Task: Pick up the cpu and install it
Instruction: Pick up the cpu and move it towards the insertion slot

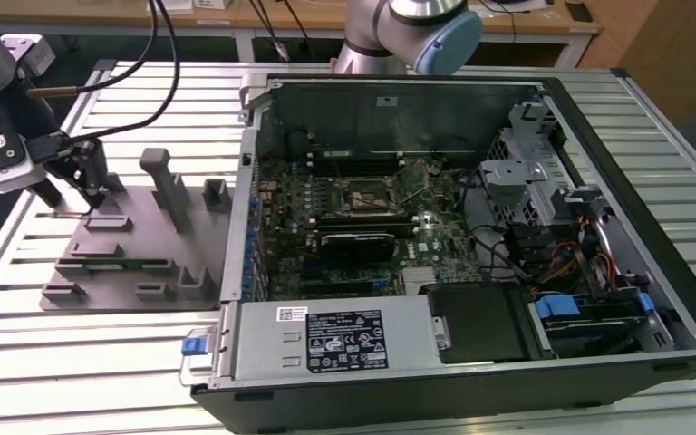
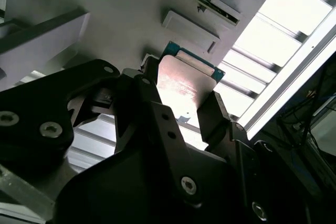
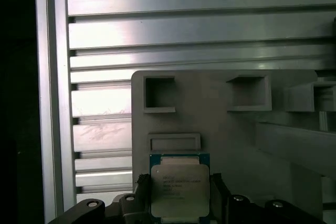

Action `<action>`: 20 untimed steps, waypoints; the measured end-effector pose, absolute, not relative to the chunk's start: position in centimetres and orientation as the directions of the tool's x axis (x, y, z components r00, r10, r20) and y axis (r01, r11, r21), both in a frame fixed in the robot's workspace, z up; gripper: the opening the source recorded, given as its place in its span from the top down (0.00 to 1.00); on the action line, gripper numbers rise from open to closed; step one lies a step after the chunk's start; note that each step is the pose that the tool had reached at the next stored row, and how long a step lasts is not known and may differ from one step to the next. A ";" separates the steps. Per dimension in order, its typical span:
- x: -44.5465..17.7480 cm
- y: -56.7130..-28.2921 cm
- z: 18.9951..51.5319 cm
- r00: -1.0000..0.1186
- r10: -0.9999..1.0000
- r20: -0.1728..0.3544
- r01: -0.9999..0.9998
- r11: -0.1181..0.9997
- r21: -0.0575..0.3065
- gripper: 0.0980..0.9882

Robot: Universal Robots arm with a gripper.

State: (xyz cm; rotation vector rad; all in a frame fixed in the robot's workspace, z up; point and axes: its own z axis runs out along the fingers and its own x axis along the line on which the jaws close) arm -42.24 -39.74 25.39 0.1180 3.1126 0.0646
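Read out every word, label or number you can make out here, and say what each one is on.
Print on the cpu top plate: too blurred to read.
Black label on the power supply: too small to read.
White sticker on the case's back wall: too small.
No text reads clearly.

In the second wrist view the fingers (image 2: 211,115) hide the near part of the cpu (image 2: 184,82).
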 end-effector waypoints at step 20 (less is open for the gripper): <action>-42.2 -39.7 27.6 -0.997 0.076 -0.025 0.075 0.996 0.042 0.50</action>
